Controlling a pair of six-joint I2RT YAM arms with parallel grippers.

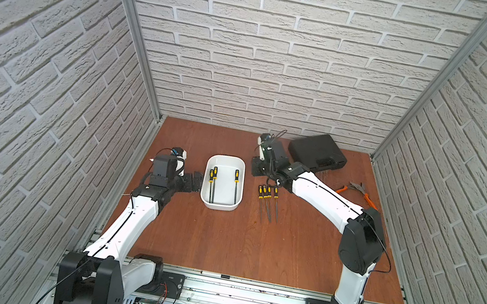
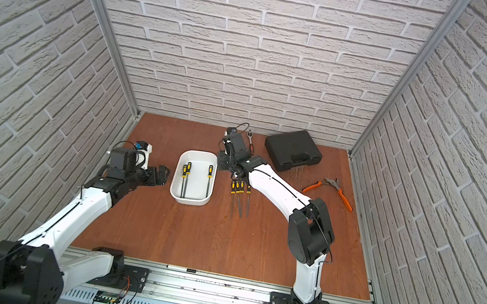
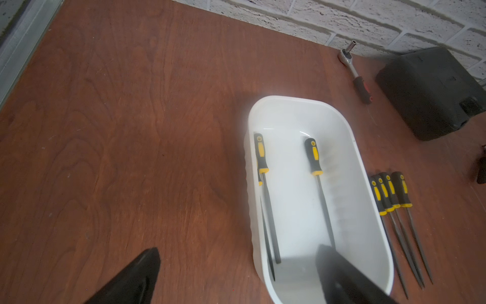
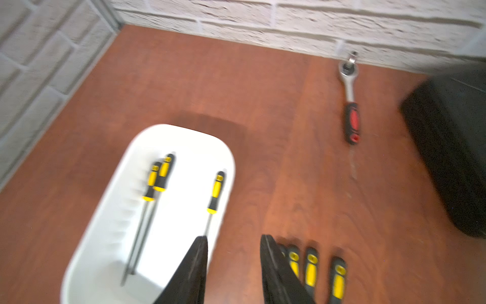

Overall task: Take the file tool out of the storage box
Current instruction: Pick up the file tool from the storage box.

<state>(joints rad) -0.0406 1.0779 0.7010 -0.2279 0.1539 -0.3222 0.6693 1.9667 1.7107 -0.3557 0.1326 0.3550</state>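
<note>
here, the right gripper (image 4: 233, 238), jaws parted and empty, should drop squarely over the handle of the right-hand file (image 4: 213, 201) in the box (image 1: 223, 190), while the left gripper (image 3: 238, 248) hangs spread wide.

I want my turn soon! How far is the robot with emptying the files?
Done: four files lie on the table beside the storage box. In hand: nothing; the right hand is open by that row's handles, the left hand open beside the box. Left: three files inside.
</note>
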